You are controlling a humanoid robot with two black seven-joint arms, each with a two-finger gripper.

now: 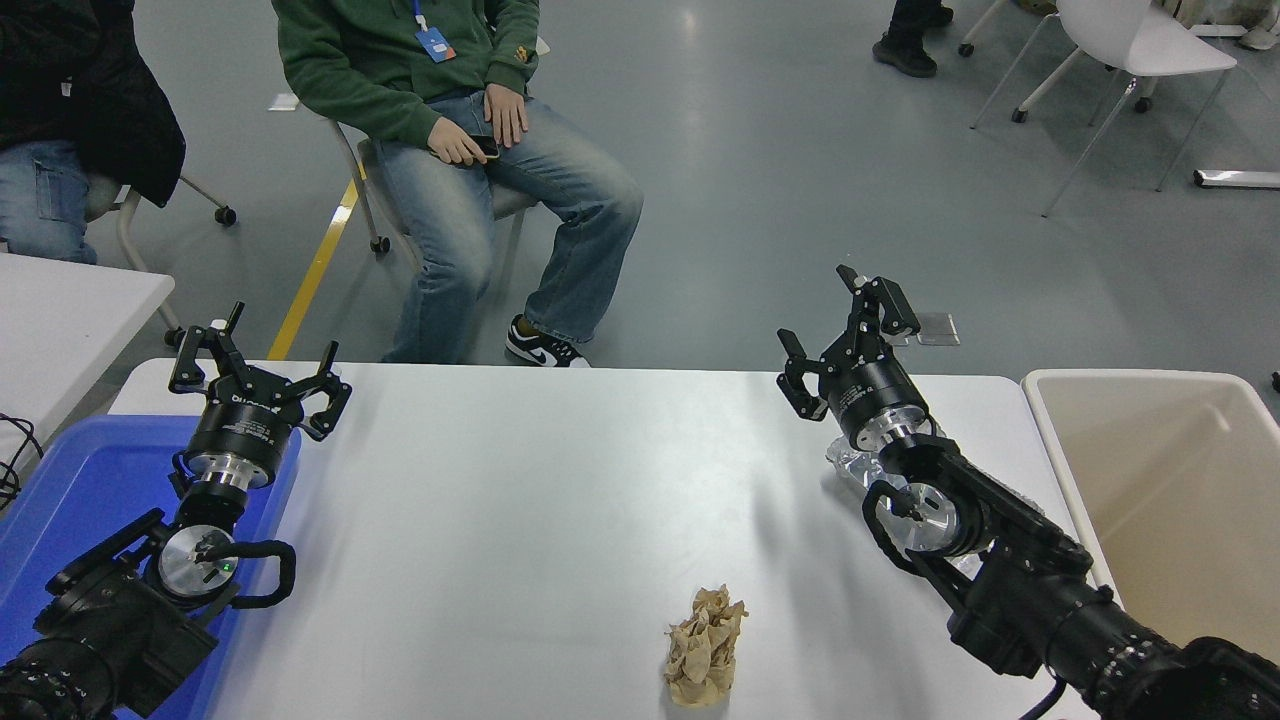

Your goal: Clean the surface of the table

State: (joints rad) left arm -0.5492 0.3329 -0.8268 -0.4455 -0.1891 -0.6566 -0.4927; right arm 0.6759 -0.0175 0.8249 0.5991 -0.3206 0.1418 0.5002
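Observation:
The white table surface (pixel 520 500) fills the lower half of the view. A crumpled brown paper ball (pixel 705 648) lies on it near the front edge. A crinkled clear, silvery wrapper (pixel 850 465) lies at the right, mostly hidden under my right arm. My right gripper (pixel 845 335) hovers open and empty above the table's far right edge, beyond the wrapper. My left gripper (pixel 258 362) is parked open at the far left, over the blue tray's far end.
A blue tray (pixel 70 480) sits at the left end of the table. A beige bin (pixel 1180 480) stands just off the right end. A smaller white table (pixel 60 310) is at the left. Two people sit beyond the far edge.

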